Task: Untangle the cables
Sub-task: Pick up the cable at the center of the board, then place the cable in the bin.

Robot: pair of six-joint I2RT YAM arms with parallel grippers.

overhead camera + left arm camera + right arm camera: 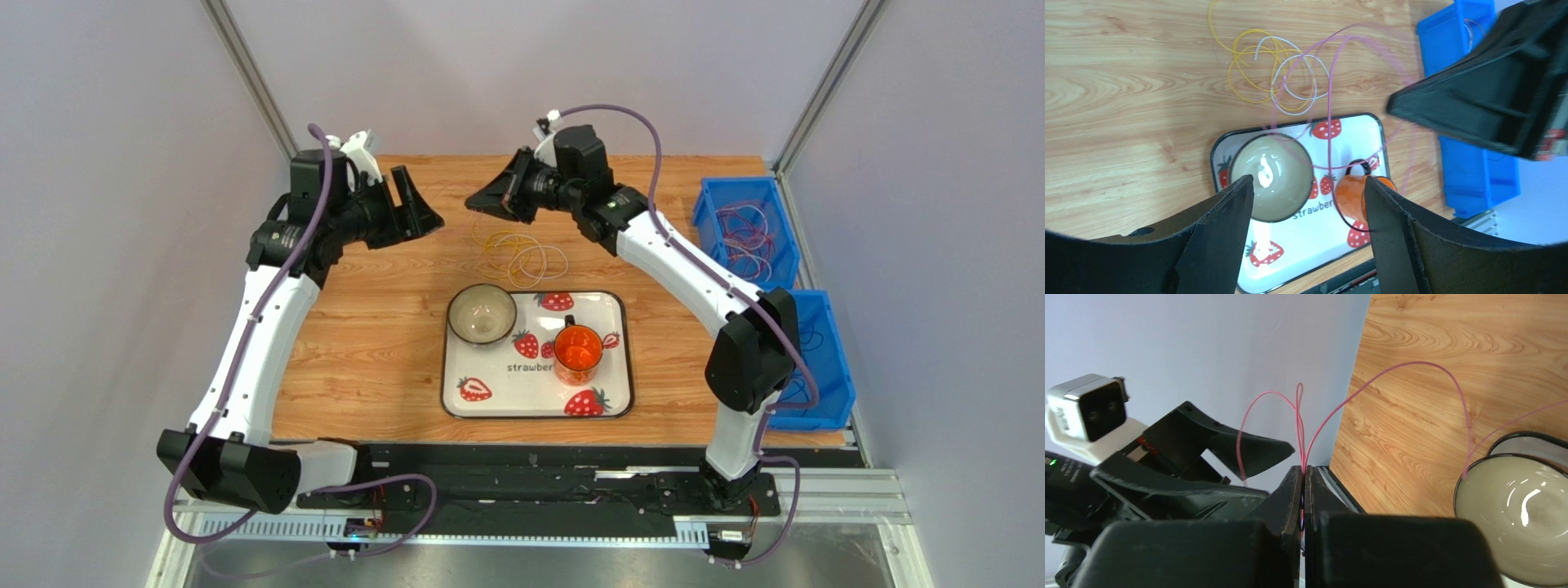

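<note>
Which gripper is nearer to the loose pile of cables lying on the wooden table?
Right. The right gripper, shut on a pink cable, hangs just beyond the left edge of the cable pile; the open left gripper is farther off to its left.

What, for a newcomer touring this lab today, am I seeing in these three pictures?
Two robot arms are mounted on a metal frame beside a wooden table. The wide picture comes from a camera above them; the other two come from cameras on each wrist. On the table lie loose thin cables and a strawberry tray carrying a bowl and an orange cup; blue bins sit alongside. The right gripper pinches a pink cable; the left gripper is open, empty.
</note>
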